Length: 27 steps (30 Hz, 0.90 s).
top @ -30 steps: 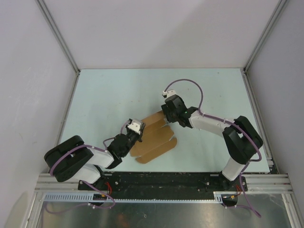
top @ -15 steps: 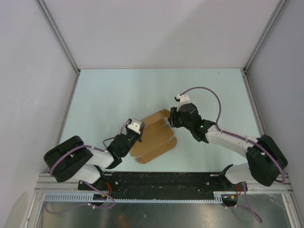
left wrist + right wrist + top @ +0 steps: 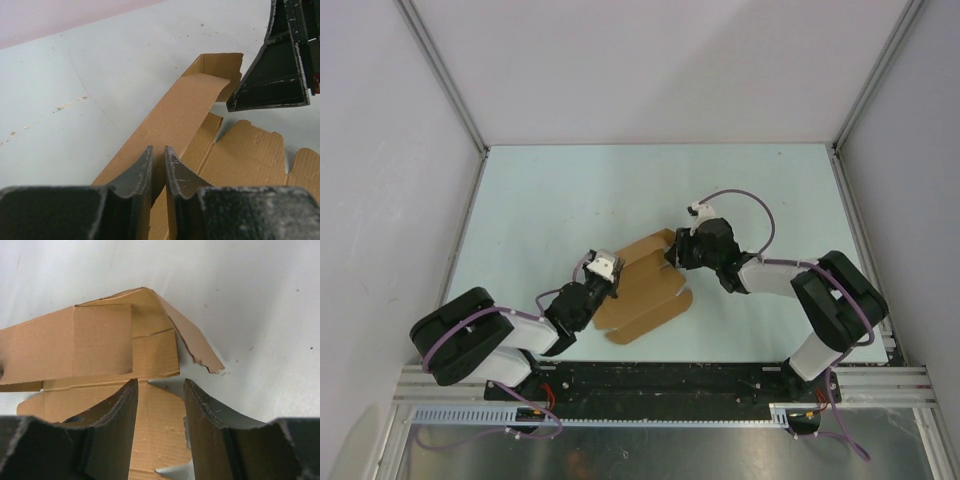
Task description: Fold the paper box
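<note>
- Top view: left arm (image 3: 510, 335) and right arm (image 3: 780, 275) reach low and inward over the table (image 3: 550, 200). The box (image 3: 645, 295), a partly folded sheet, lies between them.
- Left wrist: left gripper (image 3: 159, 152) is narrow, pinching the box's raised panel.
- Right wrist: right gripper (image 3: 160, 385) has its jaws apart, straddling the sheet's edge and gripping nothing.

paper box (image 3: 645, 295) matt tan cardboard; table (image 3: 540, 200) smooth, scuffed

The top camera looked steeply down over the whole table (image 3: 540, 200). Both wrist cameras sat low and close, facing each other across the paper box (image 3: 645, 295), centre frame.
</note>
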Available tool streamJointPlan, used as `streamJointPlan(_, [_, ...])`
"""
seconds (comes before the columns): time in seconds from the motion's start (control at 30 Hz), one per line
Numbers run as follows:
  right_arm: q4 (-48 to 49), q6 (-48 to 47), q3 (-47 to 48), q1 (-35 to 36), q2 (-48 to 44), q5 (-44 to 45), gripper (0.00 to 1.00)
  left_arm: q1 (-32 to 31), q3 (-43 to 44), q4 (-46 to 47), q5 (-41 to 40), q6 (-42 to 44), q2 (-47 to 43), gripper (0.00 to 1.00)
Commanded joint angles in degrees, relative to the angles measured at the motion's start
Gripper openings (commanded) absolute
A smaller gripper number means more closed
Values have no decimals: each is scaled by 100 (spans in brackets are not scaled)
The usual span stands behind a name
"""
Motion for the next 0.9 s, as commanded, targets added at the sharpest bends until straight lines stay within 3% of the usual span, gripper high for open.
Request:
streamJointPlan(0.0, [805,128,34,-162,276,-359,47,-24,-21,64,-112,200,-62,20])
streamJointPlan(0.87, [1017,189,587,-294,1348,-790,47,-24,-30,29,-147,191,-89,20])
